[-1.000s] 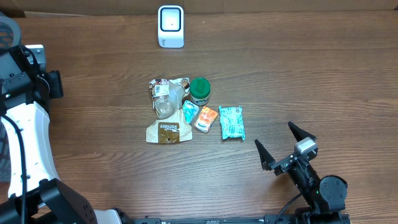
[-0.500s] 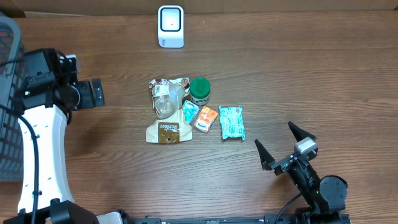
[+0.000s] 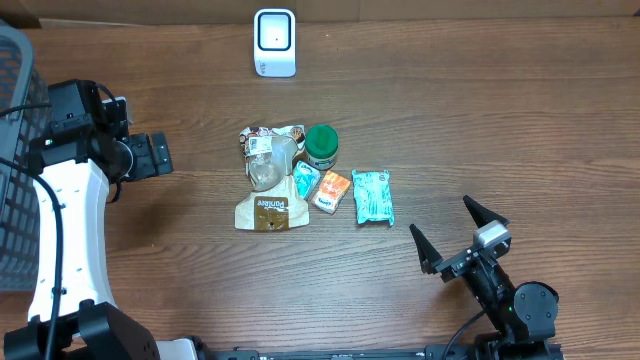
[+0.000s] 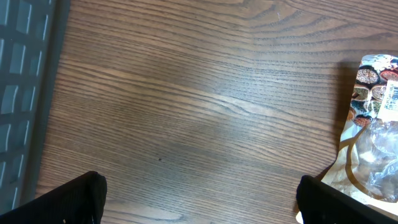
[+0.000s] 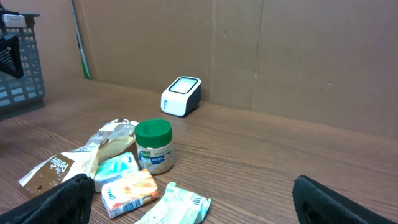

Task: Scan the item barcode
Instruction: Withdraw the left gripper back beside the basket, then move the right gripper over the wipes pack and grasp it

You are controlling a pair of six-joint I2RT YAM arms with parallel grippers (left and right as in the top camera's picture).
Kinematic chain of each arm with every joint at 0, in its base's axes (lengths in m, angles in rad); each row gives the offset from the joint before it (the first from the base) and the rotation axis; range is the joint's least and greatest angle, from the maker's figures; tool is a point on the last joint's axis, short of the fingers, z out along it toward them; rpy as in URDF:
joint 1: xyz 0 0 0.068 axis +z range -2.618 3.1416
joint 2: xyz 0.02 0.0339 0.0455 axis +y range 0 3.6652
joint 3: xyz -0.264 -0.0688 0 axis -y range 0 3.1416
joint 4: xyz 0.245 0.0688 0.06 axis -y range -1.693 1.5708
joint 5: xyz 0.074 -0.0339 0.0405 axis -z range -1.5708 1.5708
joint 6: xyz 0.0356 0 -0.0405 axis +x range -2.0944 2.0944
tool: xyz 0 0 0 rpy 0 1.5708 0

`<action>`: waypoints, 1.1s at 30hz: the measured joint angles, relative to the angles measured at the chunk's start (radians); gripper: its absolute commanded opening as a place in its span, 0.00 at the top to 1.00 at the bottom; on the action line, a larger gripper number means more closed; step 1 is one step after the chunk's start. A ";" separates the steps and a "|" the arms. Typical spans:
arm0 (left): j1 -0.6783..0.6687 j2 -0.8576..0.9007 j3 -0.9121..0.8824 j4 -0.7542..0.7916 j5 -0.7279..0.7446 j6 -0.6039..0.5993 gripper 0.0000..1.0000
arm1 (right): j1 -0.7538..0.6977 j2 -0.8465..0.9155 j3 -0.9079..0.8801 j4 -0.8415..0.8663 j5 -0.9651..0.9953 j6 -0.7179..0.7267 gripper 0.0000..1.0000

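Basket point(image 3: 14, 160): at the far-left edge of the table point(image 3: 500, 110), just behind the left arm. It plays no part in the coming reach.

Left gripper point(image 3: 160, 155): fingers spread wide and holding nothing. It hangs over bare wood and points right, toward the pile. In the wrist view the gripper point(image 4: 199, 208) has only table between its tips, and the pouch shows at the right edge.

Pouch point(image 3: 268, 180): lies flat at the left end of the pile, well apart from the left fingers and straight to their right. Its long axis runs near to far, so it sits crosswise to the reach. I'd guess this is the item to scan, since it is the one closest to that arm.

Scanner point(image 3: 274, 42): stands at the far edge, almost directly beyond the pouch. From the pile, the carry would go away from us.

Jar point(image 3: 321, 146): upright with a green lid, touching the pouch's far-right corner.

Orange packet point(image 3: 331, 190): lies flat in the middle of the pile, beside a small teal one.

Teal pack point(image 3: 372, 196): lies flat at the right end of the pile, with its long axis near to far.

Right gripper point(image 3: 440, 216): fingers splayed and empty, near right of the pile, close to the teal pack. This arm looks better placed for that end of the pile.
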 measured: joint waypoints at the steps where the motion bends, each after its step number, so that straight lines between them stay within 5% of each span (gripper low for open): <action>1: 0.000 0.000 0.000 0.000 0.000 0.000 0.01 | 0.000 0.000 0.000 0.000 0.000 0.000 0.00; 22: 0.000 0.000 0.000 0.000 0.003 0.000 0.00 | 0.000 0.018 0.017 0.061 -0.105 0.027 0.00; 33: 0.000 0.000 0.000 0.000 0.003 0.000 0.01 | 0.000 0.472 0.536 -0.291 -0.159 0.048 0.00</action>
